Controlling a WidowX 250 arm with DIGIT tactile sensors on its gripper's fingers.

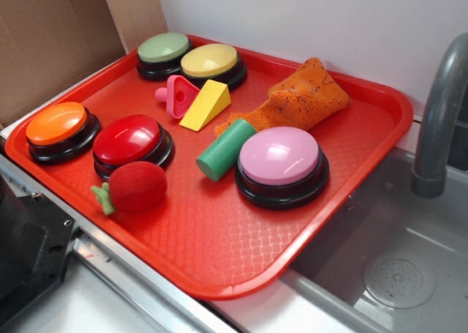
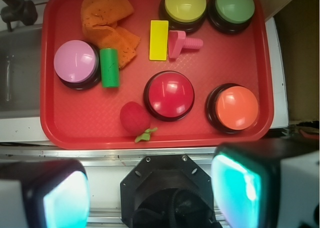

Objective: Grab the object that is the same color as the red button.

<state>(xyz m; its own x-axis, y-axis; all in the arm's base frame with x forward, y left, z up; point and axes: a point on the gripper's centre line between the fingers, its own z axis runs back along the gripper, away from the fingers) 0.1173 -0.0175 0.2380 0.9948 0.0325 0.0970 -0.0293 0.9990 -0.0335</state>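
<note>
A fuzzy red plush strawberry point(image 1: 137, 187) point(image 2: 134, 118) with a green leafy stem lies near the front edge of the red tray point(image 1: 219, 260) point(image 2: 50, 87). Right beside it sits the glossy red button point(image 1: 131, 140) point(image 2: 169, 95) on its black base, just touching or nearly so. My gripper point(image 2: 155, 195) shows only in the wrist view, high above the tray's near edge and over the robot's black base. It is open, its two fingers wide apart with nothing between them. The gripper itself is out of the exterior view.
Also on the tray: an orange button point(image 1: 57, 125) point(image 2: 236, 107), pink button point(image 1: 281, 161) point(image 2: 75, 62), yellow button point(image 1: 210, 62) point(image 2: 185, 5), green button point(image 1: 164, 50) point(image 2: 235, 6), green cylinder point(image 1: 223, 150), yellow wedge point(image 1: 207, 104), pink piece point(image 1: 178, 95), orange cloth point(image 1: 303, 95). A sink point(image 1: 398, 267) with grey faucet point(image 1: 439, 121) lies right.
</note>
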